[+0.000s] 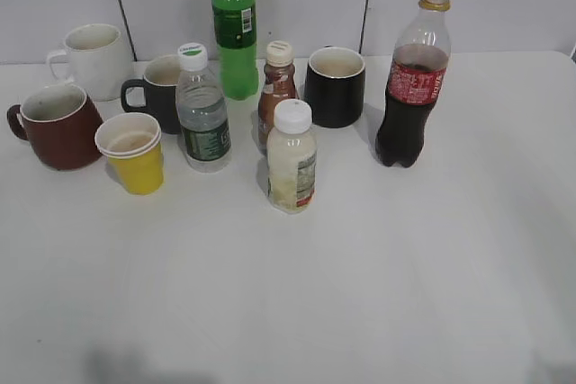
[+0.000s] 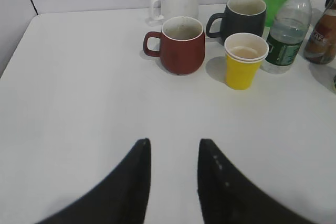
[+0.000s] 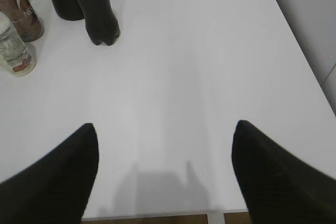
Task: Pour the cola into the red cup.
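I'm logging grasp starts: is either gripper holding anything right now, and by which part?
Nothing is held. The left gripper and right gripper are both open over bare table; the cola stands untouched.

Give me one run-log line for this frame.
phase: pre-grasp | cola: upright, capless, untouched | red cup: upright, far left | left gripper: open, empty | right gripper: open, empty

The cola (image 1: 410, 92) bears a red label with white lettering, too small to read. The brown bottle (image 2: 321, 38) shows partial letters, seemingly "AFE". Other labels are illegible.
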`<action>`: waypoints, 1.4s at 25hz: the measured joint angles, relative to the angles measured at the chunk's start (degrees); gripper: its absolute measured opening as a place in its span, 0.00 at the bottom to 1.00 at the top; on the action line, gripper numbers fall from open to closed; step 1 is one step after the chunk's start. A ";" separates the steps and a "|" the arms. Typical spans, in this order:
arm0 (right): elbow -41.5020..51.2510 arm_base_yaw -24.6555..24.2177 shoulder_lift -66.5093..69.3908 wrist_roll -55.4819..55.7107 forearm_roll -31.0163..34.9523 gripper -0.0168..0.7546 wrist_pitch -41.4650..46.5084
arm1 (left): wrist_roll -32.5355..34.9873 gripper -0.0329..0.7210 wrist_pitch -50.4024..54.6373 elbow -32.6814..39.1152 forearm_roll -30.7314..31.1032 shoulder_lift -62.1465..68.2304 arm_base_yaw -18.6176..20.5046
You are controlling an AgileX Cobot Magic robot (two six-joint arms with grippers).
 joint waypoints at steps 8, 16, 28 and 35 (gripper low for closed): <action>0.00 0.00 0.00 0.00 0.00 0.79 0.06 | 0.00 0.36 0.00 0.00 0.00 0.00 0.00; 0.00 0.00 0.00 0.00 0.00 0.79 0.06 | 0.00 0.36 0.00 0.00 0.00 0.00 0.00; 0.00 0.00 0.00 0.00 0.00 0.79 0.00 | 0.00 0.36 0.00 0.00 0.00 0.00 0.00; 0.00 0.00 0.00 0.00 0.00 0.79 0.00 | 0.00 0.36 -26.10 -0.27 1.66 7.58 -0.06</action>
